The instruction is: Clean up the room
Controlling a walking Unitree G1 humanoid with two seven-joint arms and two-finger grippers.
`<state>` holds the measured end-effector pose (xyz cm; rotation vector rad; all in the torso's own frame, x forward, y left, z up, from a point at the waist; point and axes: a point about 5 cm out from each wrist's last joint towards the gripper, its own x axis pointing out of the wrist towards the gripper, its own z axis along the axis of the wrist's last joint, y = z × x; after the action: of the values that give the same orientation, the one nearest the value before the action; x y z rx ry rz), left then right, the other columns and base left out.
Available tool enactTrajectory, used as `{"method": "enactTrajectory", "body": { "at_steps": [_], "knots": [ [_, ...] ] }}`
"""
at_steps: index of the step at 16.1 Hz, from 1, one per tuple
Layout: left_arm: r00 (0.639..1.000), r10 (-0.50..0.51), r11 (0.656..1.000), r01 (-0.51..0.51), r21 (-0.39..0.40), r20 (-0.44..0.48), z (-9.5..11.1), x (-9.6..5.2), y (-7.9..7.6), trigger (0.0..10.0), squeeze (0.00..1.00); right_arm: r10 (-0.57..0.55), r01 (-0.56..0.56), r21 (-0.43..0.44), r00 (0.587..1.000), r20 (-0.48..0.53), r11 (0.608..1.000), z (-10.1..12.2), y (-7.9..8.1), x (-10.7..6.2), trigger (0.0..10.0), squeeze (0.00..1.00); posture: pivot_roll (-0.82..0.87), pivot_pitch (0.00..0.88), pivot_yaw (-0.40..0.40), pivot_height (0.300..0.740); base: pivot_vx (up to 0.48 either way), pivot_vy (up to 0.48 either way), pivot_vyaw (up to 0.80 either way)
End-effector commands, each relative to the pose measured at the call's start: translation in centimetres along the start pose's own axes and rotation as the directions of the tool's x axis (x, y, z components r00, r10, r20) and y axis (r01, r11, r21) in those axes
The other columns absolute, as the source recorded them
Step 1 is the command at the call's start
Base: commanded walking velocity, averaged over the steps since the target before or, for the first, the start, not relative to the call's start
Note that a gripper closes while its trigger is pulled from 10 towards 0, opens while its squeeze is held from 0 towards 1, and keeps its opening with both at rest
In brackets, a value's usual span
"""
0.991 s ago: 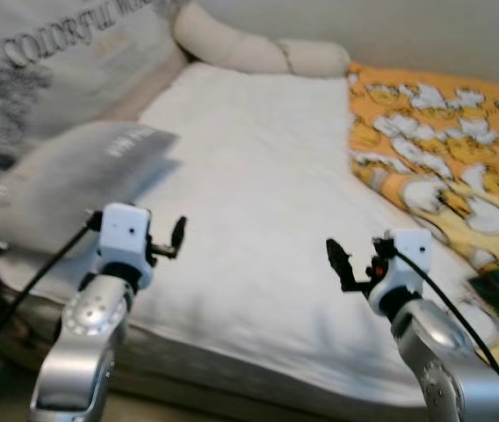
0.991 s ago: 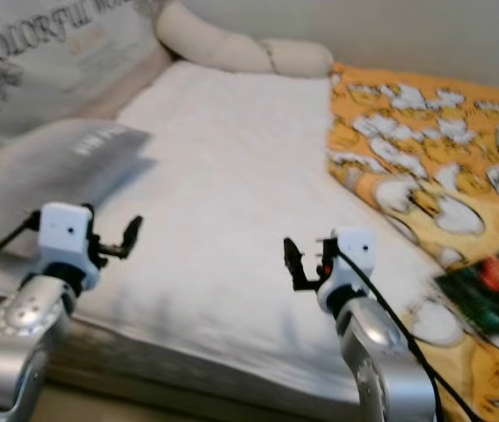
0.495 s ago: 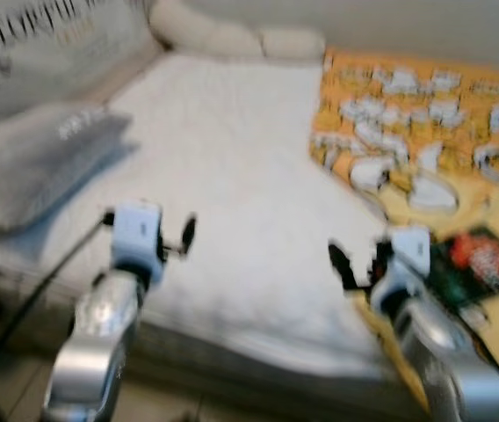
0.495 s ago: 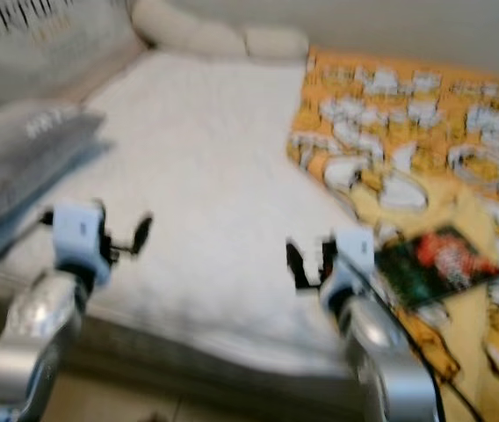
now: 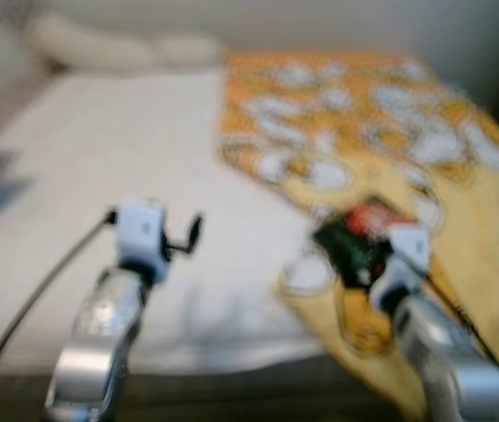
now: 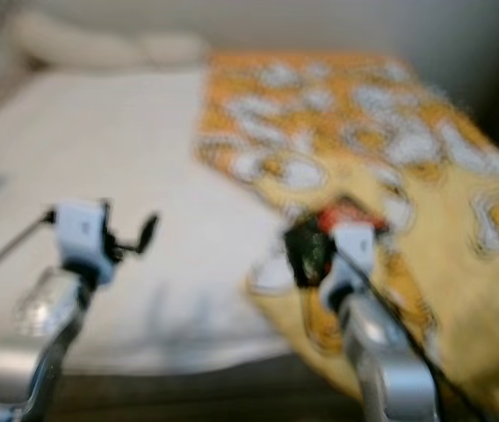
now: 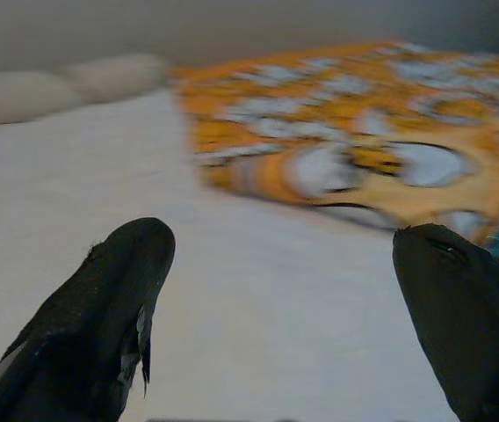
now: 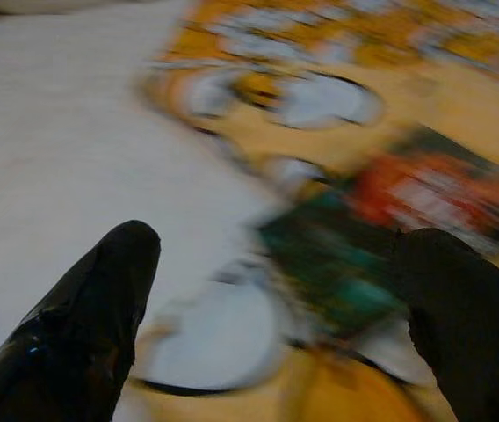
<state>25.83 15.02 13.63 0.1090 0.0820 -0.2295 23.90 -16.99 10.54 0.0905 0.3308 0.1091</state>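
We see a flat dark green packet (image 8: 355, 264) with a red patch, blurred, lying on the orange patterned blanket (image 5: 460, 202) at about four o'clock on the bed, just beside the blanket's edge.

A bedroom in a home.
A bed (image 5: 100, 176) with white sheet, orange patterned blanket (image 5: 390, 132) and bolster pillow (image 5: 100, 53).

No text, label, brand, number or sign can be read anywhere. The dark green and red packet (image 8: 381, 237) lying on the orange patterned blanket (image 5: 425, 158) carries some print, but motion blur leaves it illegible.
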Motion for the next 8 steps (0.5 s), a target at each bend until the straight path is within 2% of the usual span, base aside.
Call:
{"method": "enactTrajectory", "body": {
  "at_steps": [1,2,3,5,7,8],
  "knots": [
    [1.000,0.017,1.000,-0.017,0.011,0.006,0.12,-0.16,0.71,10.0,0.93,0.011,-0.011,0.003,1.000,0.000,1.000,0.27,0.41,0.19,10.0,0.00,0.02,0.000,0.006,0.740,0.398,0.000,-0.78],
    [1.000,0.017,1.000,-0.017,0.013,0.005,0.13,-0.13,0.71,10.0,0.93,0.012,-0.012,-0.006,1.000,-0.003,1.000,0.24,0.41,0.20,10.0,0.00,0.02,0.000,0.006,0.740,0.398,0.000,-0.77],
    [1.000,0.017,1.000,-0.017,0.018,0.005,0.16,-0.09,0.71,10.0,0.93,0.018,-0.018,-0.017,1.000,-0.003,1.000,0.27,0.48,0.26,10.0,0.00,0.02,0.000,0.006,0.740,0.368,0.000,0.00],
    [1.000,0.028,1.000,-0.028,0.014,0.003,0.09,-0.15,0.83,10.0,0.91,0.038,-0.039,-0.046,0.999,-0.022,0.998,0.08,0.75,0.49,10.0,0.00,0.02,0.000,0.007,0.740,0.000,0.000,0.00],
    [0.999,0.040,0.999,-0.040,0.012,-0.017,-0.22,-0.23,0.99,10.0,0.43,0.068,-0.070,-0.041,0.997,-0.043,0.997,0.00,1.00,0.81,10.0,0.00,0.02,0.000,0.010,0.740,0.000,0.000,0.00],
    [0.999,0.039,0.999,-0.039,0.013,-0.018,-0.23,-0.25,1.03,10.0,0.36,0.068,-0.070,-0.041,0.996,-0.053,0.997,-0.04,0.96,0.93,10.0,0.00,0.02,0.000,0.011,0.740,0.000,0.000,0.00]
  ]
}}
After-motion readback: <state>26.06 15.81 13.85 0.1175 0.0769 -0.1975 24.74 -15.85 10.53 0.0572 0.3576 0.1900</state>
